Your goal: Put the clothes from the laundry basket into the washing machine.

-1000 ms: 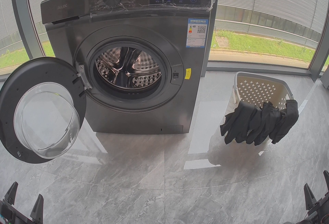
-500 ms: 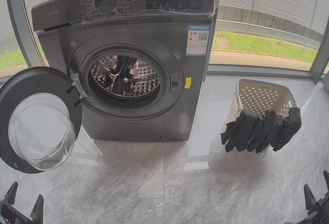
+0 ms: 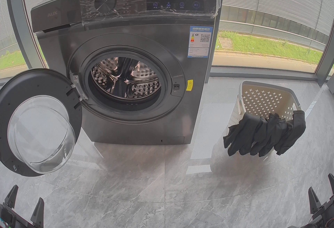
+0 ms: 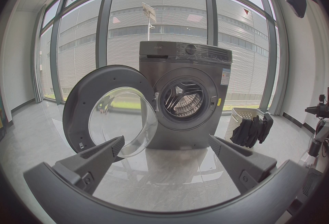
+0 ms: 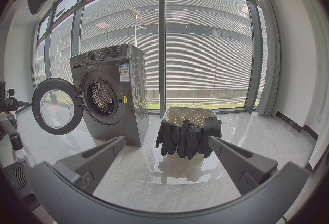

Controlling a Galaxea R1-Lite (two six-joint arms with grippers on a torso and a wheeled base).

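Jaws of left gripper (image 4: 163, 147) and right gripper (image 5: 163, 147) spread, empty. Washing machine (image 3: 139, 35) door (image 3: 38, 120) stands wide open for loading; dark clothes (image 3: 264, 133) draped over basket (image 3: 266, 83) rim, likely easy to grab.

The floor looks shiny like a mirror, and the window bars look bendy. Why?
Head view: window daylight glares in pale patches off the glossy grey stone floor. Left wrist view: the wide lens bows the dark window frames. Right wrist view: the floor mirrors the black clothes draped over the white plastic laundry basket.
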